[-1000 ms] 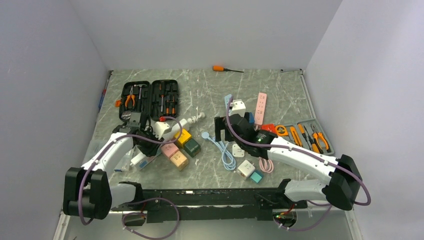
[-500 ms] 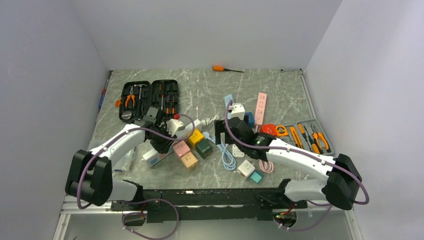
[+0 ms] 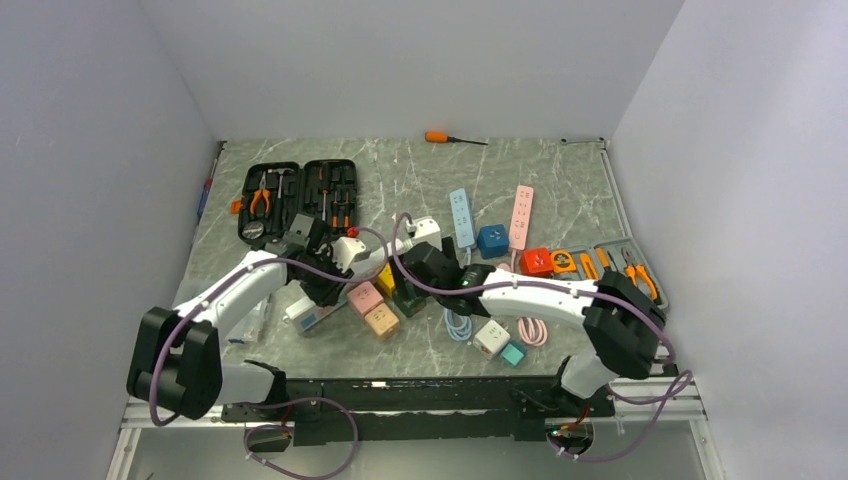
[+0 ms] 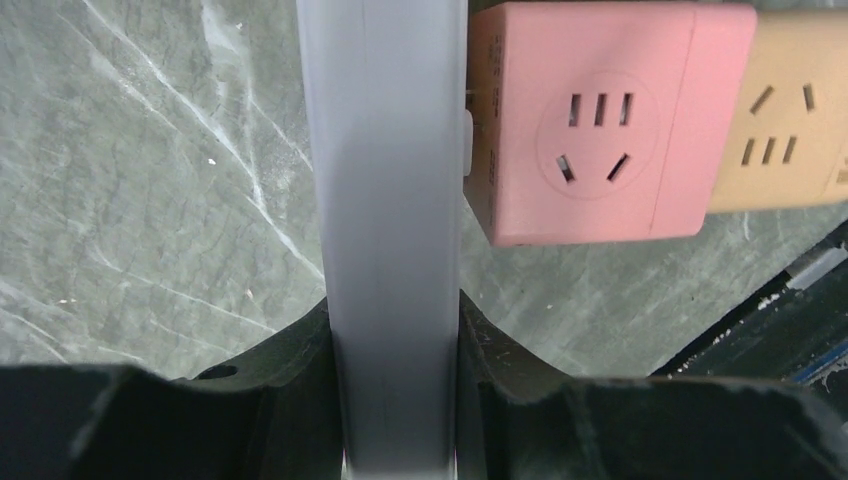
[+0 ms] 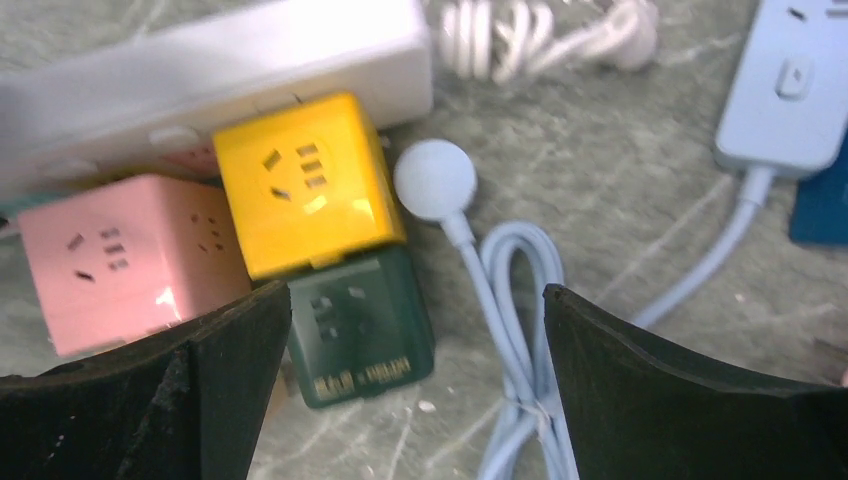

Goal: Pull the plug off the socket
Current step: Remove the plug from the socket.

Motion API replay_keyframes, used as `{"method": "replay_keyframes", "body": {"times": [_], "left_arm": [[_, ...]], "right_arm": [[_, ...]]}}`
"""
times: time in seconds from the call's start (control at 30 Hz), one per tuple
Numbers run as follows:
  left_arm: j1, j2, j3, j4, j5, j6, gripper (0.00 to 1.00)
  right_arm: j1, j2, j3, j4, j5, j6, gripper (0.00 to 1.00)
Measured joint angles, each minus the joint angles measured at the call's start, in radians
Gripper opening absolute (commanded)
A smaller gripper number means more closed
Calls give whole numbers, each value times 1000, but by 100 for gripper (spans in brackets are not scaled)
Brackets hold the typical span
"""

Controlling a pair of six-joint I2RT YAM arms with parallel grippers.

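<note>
Where the left wrist view fills with the left gripper [image 4: 392, 335] clamped partway shut on the white power strip [image 4: 385, 150], a pink cube [image 4: 600, 120] touching the strip's side, the right wrist view shows the right gripper [image 5: 415, 310]. Its jaws spread wide and empty above the yellow cube [image 5: 305, 185] and green cube [image 5: 362, 325]. The yellow cube butts against that strip; any prongs are hidden.

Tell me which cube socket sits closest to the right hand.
The dark green cube: in the right wrist view it alone lies in the gap of the open right hand; the yellow cube and pink cube sit beyond the fingers.
</note>
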Motion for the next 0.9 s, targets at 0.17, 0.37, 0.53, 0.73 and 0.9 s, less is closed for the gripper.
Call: {"method": "replay_keyframes", "body": {"times": [0.17, 0.37, 0.53, 0.73, 0.9], "left_arm": [[9, -53, 2, -45, 25, 28, 0], [19, -101, 3, -93, 52, 41, 0], [21, -103, 3, -97, 55, 38, 0], [23, -103, 4, -97, 58, 35, 0], [26, -103, 9, -98, 57, 29, 0]], "right_arm": [[3, 104, 106, 50, -19, -34, 99], [4, 180, 153, 95, -35, -54, 100], [4, 194, 150, 111, -53, -52, 100], [5, 196, 114, 174, -98, -42, 100], [6, 214, 94, 189, -155, -39, 100]]}}
